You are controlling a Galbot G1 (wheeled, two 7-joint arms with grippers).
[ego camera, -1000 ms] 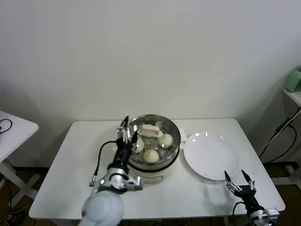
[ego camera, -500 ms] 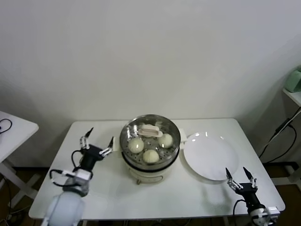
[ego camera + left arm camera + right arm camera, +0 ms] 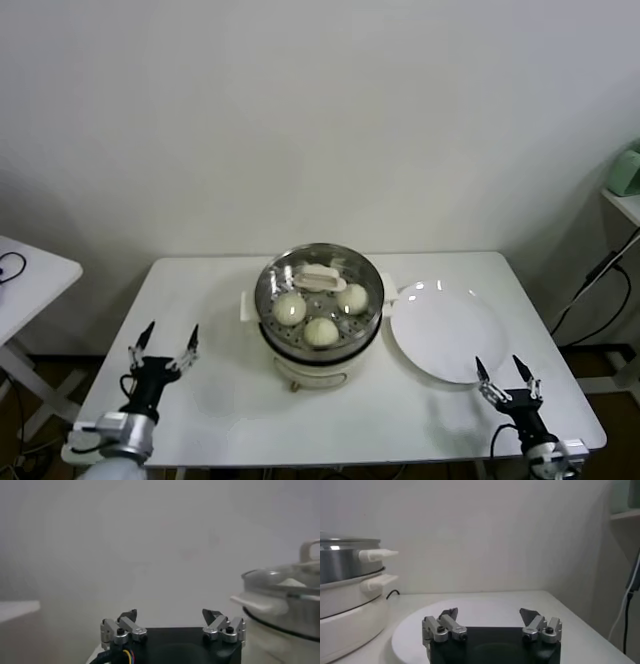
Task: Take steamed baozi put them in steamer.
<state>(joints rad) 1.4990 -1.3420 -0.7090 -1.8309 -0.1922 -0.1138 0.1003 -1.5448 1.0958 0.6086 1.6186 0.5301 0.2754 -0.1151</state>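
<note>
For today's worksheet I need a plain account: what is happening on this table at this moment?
Nothing is being handled. Three baozi sit in the steamer under a glass lid; a fourth is not clearly visible. The white plate beside it is bare. The left gripper hangs open near the table's left front edge, and the right gripper is open by the plate's front.

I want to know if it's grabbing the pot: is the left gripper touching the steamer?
Apart. In the head view the left gripper is open near the table's front corner, with bare white tabletop between it and the steamer.
</note>
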